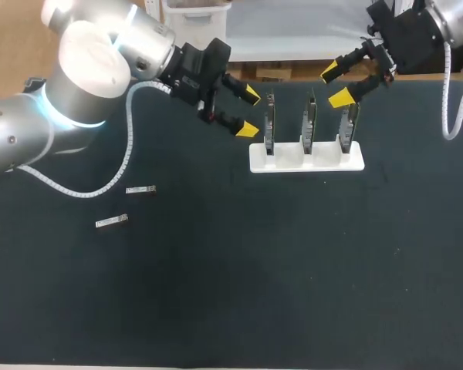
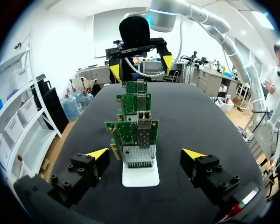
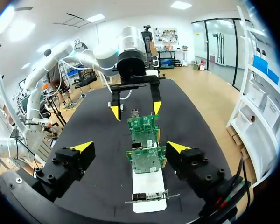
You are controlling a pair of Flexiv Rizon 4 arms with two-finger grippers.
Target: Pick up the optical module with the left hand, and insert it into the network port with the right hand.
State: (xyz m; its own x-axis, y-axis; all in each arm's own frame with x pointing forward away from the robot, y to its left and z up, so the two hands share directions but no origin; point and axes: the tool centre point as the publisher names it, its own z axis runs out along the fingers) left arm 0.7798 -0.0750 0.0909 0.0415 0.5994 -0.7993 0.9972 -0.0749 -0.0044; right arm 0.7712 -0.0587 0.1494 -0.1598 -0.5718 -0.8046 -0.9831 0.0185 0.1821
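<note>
The upper optical module point(image 1: 141, 190) and the lower optical module point(image 1: 112, 222) lie flat on the black table point(image 1: 293, 270) in the left half of the head view. They are small silvery bars, close together, the lower one offset to the left, and nothing touches them.

The left gripper point(image 1: 249, 112) is well apart from them, in the upper middle of the frame. Its fingers are spread wide and hold nothing, with the yellow tips just left of the nearest card point(image 1: 269, 123). That is one of three green boards standing upright in a white stand point(image 1: 306, 158).

In the left wrist view this board stands ahead of the fingers, and its metal network port point(image 2: 143, 122) faces them.

The right gripper point(image 1: 335, 85), at the upper right, is also wide open and empty, beside the top of the rightmost card point(image 1: 347, 123).
</note>
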